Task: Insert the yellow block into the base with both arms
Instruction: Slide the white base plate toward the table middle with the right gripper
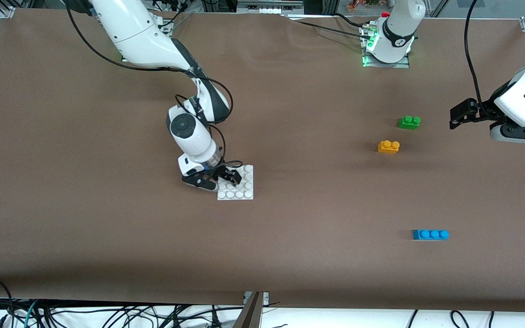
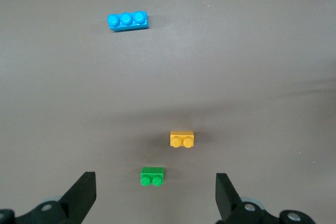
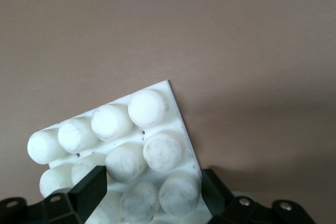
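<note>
The front view shows the whole brown counter (image 1: 107,228) and both arms at once. The right arm bends down from its end of the counter to the white base (image 1: 243,187). The right tool (image 1: 228,176) is low over the base at the edge toward its own arm. Only the right wrist view shows the grip up close: the right tool (image 3: 152,190) has its two black fingers (image 3: 90,190) pressed in on the base (image 3: 152,108), one on each side of a row of round bumps, so it is pinching the base.

The left arm waits at its own end of the counter, held up in the air. In the front view the left tool (image 1: 460,113) looks like a small dark shape. The left wrist view shows the left tool (image 2: 156,199) spread wide with nothing in it.

The yellow block (image 1: 388,146) sits on the counter, well apart from the base, toward the left arm's end. The green brick (image 1: 409,122) is near it, farther from the front camera. The blue brick (image 1: 430,234) lies nearer to the front camera. The left wrist view shows the yellow block (image 2: 182,139), green brick (image 2: 152,176) and blue brick (image 2: 127,21) but not the base
</note>
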`<state>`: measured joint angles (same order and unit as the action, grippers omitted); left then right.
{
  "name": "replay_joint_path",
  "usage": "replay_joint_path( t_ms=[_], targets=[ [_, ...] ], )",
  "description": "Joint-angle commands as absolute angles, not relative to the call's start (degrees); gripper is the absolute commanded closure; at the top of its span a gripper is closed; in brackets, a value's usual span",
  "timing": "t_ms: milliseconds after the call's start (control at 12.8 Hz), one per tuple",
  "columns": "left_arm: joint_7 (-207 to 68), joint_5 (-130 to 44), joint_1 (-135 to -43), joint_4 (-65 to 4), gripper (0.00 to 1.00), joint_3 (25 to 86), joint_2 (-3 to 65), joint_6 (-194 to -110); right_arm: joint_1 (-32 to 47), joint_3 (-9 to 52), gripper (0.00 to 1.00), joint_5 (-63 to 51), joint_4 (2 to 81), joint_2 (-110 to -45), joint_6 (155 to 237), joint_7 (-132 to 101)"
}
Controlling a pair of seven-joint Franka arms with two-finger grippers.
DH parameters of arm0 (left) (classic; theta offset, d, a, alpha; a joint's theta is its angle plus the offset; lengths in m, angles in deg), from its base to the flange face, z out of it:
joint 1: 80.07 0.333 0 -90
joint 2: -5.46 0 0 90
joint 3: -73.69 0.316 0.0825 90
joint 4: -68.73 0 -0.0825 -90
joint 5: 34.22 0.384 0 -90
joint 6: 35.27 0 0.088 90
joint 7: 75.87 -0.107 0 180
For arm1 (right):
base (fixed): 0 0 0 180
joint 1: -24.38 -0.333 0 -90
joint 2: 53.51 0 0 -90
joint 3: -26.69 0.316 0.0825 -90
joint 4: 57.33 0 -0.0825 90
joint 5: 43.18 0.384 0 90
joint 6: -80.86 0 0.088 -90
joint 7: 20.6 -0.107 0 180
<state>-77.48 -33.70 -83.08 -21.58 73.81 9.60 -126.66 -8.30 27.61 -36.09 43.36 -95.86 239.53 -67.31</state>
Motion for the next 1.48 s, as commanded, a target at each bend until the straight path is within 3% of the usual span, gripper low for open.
replay_joint_path(
  t_ms=[0, 1403],
  targets=[
    [-78.3, -32.7, -83.0, -19.7, 0.00, 73.8, 10.3, -125.3, -11.4, 26.7, 0.18, -35.9, 38.8, -100.0, 239.8, -71.3],
    [-78.2, -32.8, -82.7, -19.8, 0.00, 73.9, 10.3, -125.3, -22.3, 25.0, 0.19, -39.1, 30.7, -104.0, 239.8, -83.2]
  ],
)
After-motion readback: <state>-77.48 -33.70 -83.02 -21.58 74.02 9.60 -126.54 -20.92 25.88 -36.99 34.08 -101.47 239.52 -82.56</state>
